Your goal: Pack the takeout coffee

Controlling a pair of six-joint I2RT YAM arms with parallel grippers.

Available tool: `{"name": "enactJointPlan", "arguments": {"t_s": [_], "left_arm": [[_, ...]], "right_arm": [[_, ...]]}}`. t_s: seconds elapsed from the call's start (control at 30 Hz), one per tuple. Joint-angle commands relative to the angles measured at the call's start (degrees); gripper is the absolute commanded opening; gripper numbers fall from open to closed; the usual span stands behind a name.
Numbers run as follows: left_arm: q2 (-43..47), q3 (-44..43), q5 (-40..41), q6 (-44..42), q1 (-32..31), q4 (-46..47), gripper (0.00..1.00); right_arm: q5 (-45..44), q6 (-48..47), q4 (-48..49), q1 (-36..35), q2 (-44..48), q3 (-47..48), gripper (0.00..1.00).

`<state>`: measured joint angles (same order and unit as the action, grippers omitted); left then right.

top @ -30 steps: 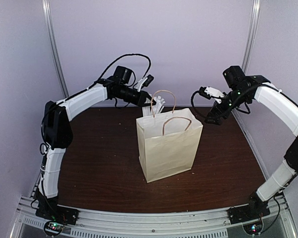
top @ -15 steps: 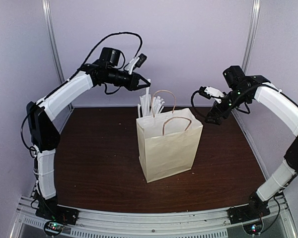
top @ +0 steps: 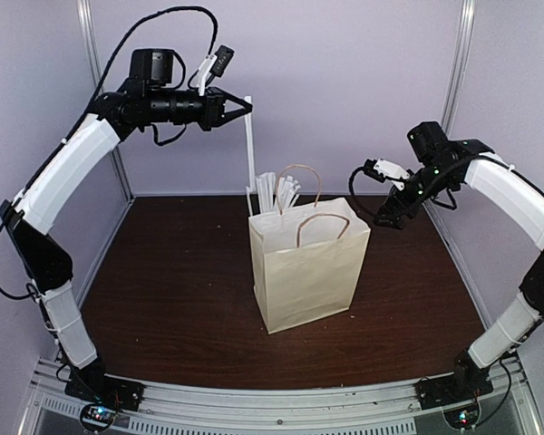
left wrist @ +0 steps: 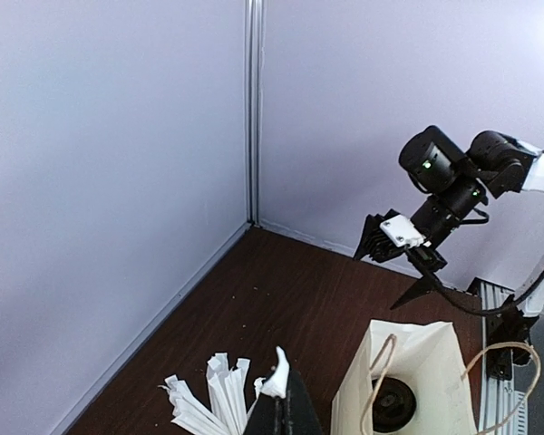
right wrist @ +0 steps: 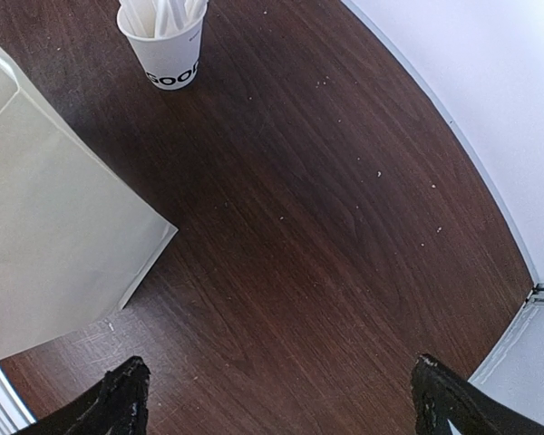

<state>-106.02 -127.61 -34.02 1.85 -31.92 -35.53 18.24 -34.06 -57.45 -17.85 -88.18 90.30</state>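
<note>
- Top external view, near edge: dark wood table, bare in front; white paper bag upright mid-table, handles up.
- Left wrist view looks down into the bag: round black lid sits inside, so the takeout coffee is judged already packed; cup body hidden.
- Right hand hovers off the bag's right side, fingers spread wide, holding nothing. Same pose as a second ago.
- Behind the bag's far-left corner: cup of wrapped sticks on the table.
- Change: left hand has climbed from the stick cup to high above it, clenched on one wrapped stick hanging straight down. Can't tell if its lower end is clear of the bundle.
- Meaning: coffee done, extras now; stick probably goes into the bag next.
- Table has pale specks; plain lilac walls, metal posts at the corners.
</note>
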Motion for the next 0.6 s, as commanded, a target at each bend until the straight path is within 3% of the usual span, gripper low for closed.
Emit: {"name": "enactJointPlan", "arguments": {"t_s": [0.0,0.2,0.37,0.57], "left_arm": [[8.6,2.7,-1.0,2.0,0.3,6.0,0.0],[15.5,8.4,-6.4,9.6,0.3,8.4,0.0],[20.8,16.0,-10.2,17.8,0.1,15.4,0.0],[22.6,27.7,-9.3,25.0,-2.7,26.2,0.0]], "right_arm": [[0.8,0.6,1.5,0.5,3.3,-1.3,1.0],[0.1,0.7,1.2,0.9,5.0,-1.2,1.0],[1.9,0.8,-0.5,1.2,6.6,-0.8,1.0],[-1.2,-0.2,-0.1,1.3,9.0,-2.0,1.0]]}}
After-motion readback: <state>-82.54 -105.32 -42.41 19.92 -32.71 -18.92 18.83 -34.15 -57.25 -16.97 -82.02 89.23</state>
